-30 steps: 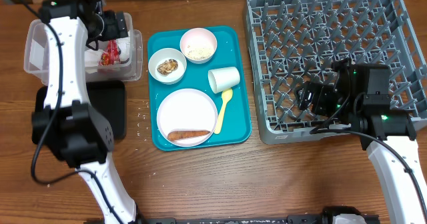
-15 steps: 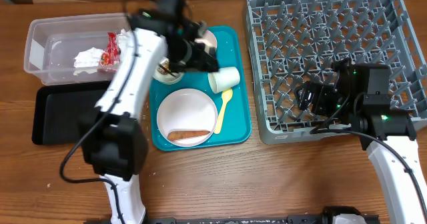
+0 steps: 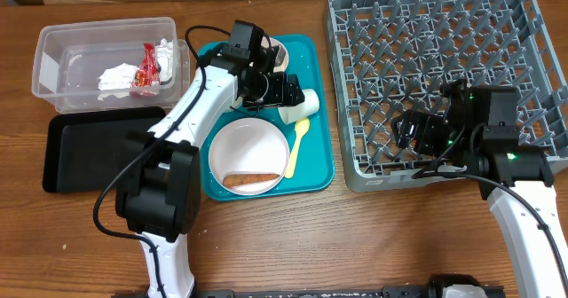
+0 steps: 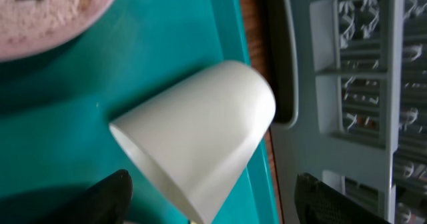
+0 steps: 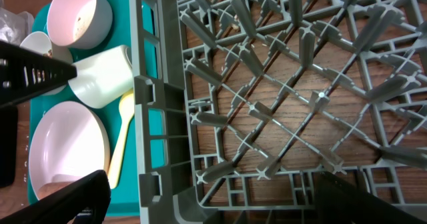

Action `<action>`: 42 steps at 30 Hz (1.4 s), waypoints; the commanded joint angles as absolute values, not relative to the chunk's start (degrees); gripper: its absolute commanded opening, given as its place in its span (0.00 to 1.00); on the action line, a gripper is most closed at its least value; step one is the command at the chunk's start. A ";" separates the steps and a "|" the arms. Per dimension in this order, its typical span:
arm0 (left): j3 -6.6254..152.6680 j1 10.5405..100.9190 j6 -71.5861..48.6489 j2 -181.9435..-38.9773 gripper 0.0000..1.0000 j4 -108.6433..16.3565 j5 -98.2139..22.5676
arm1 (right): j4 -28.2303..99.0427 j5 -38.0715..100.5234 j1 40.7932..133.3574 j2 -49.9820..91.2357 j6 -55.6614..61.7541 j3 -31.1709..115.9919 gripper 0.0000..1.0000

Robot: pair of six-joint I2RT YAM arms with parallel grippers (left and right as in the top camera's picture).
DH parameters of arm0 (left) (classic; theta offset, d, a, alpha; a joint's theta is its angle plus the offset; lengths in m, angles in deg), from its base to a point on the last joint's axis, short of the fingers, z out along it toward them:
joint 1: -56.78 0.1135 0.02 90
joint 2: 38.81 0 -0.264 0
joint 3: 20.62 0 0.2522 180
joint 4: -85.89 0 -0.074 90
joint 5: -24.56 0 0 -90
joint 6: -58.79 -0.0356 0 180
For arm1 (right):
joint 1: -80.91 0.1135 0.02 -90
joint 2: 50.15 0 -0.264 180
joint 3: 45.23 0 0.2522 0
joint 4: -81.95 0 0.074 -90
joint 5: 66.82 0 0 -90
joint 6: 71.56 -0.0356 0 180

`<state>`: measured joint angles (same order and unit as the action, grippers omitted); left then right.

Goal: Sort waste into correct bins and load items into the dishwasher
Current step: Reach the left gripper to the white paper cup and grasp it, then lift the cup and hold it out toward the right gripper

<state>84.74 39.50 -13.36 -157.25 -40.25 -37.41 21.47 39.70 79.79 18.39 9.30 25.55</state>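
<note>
Right now the left gripper [image 4: 215, 194] hangs low over the teal tray [image 3: 319, 160] with its fingers apart, one on each side of the cup [image 4: 200, 137]. The cup lies on its side near the tray's right edge. The right gripper [image 3: 414, 128] stands wide open above the rack [image 3: 426, 32], at the corner nearest the tray.

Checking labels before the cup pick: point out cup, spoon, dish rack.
cup [image 4: 200, 137], left wrist view, side wall.
spoon [image 3: 295, 152], overhead view, handle.
dish rack [image 5: 160, 87], right wrist view, outer wall.
</note>
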 commanded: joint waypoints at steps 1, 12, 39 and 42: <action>82.22 39.04 -10.32 -157.59 0.77 -43.68 -35.81 | 21.56 39.78 79.57 18.30 9.54 26.99 1.00; 79.38 38.71 -6.19 -157.64 0.53 -51.14 -35.79 | 21.78 39.78 79.57 18.30 9.54 26.99 1.00; 82.18 40.40 -3.37 -160.09 0.04 -52.06 -16.32 | 21.80 39.78 79.57 18.30 9.54 26.99 1.00; 84.47 43.13 -4.57 -158.86 0.04 -48.06 -9.85 | 21.89 39.83 79.57 18.30 9.52 27.01 1.00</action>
<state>81.33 40.20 -2.87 -159.15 -49.59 -19.49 21.63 39.72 79.79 18.39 9.30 25.55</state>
